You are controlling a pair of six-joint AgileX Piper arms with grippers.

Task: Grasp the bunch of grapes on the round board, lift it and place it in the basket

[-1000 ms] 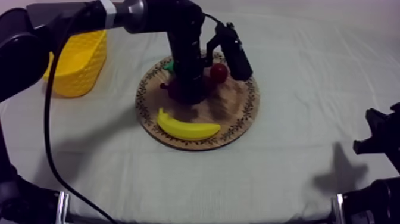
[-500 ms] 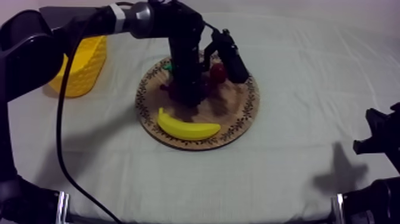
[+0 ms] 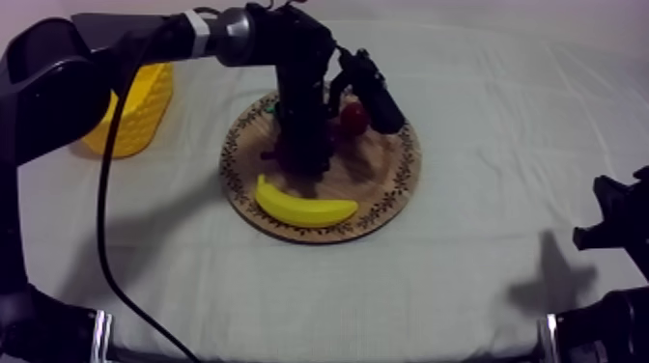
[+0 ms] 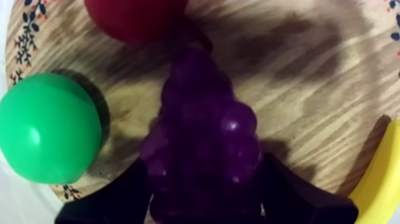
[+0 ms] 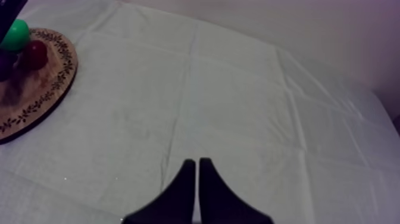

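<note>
The grapes point(image 4: 202, 137) are on the board point(image 4: 309, 89), near its middle. The left end effector point(image 4: 203, 168) has closed round them, one black finger pressed to each side of the bunch. Whether the bunch rests on the wood or hangs just off it is hard to tell from this close.

The red fruit point(image 4: 134, 18) touches the bunch's far tip, a green fruit point(image 4: 47, 128) sits beside it at the patterned rim, and the banana point(image 4: 381, 173) lies at the opposite edge. From above, the left arm stands over the board point(image 3: 386, 183), with the banana point(image 3: 301, 206) along its near rim. The basket point(image 3: 130, 111) stands well apart at the left.

The desk point(image 3: 483, 270) is covered by a grey-white cloth point(image 5: 208, 107) with fold creases, dim under low light. A pale wall point(image 5: 268, 24) rises behind its far edge. The right end effector point(image 5: 196, 173) hangs over bare cloth, its fingers together in a narrow wedge, holding nothing.
</note>
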